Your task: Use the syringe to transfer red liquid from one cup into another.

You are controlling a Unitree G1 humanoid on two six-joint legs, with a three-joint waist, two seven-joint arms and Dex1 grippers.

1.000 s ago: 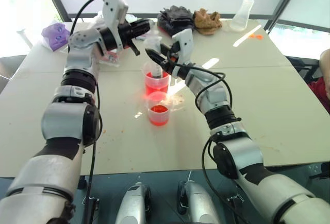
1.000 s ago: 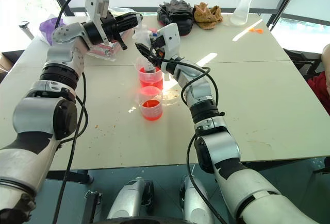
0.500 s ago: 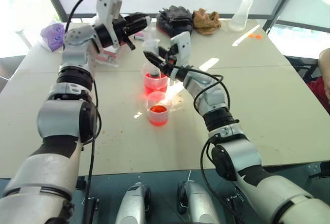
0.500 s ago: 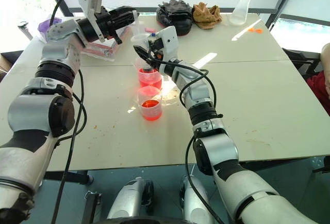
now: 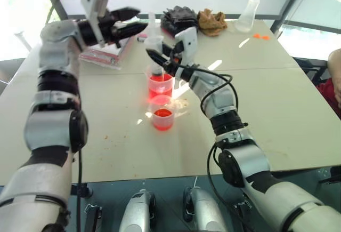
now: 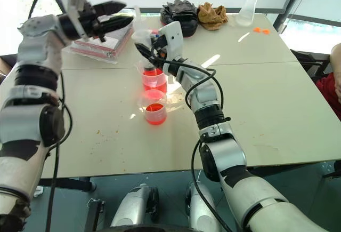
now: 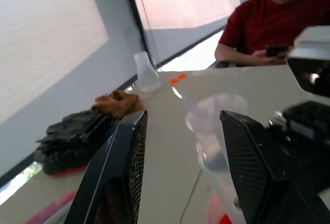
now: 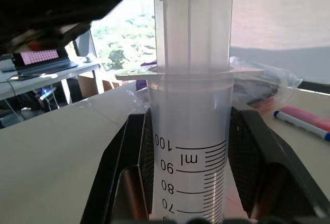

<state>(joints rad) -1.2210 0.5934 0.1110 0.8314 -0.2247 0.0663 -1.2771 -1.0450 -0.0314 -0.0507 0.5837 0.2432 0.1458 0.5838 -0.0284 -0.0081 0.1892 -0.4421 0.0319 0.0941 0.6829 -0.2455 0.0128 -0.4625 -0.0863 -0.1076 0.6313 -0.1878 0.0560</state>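
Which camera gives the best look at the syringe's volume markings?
The right wrist view: the syringe stands close up between the right gripper's fingers, with its numbered scale readable. In both eye views it is small, upright over the taller cup. The left wrist view shows it as a blurred clear shape.

Bright daylight from windows behind table (image 5: 277, 104), blown-out white. Glare streaks on tabletop. Wide-angle bending at edges. Left wrist view foreground blurred.

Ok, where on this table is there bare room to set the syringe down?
Bare patches: the table's wide right half, from the cups out to its edge, and the near strip in front of the short cup. Crowded: around the beaker, and the far edge with pink packet, dark gloves, brown cloth and flask.
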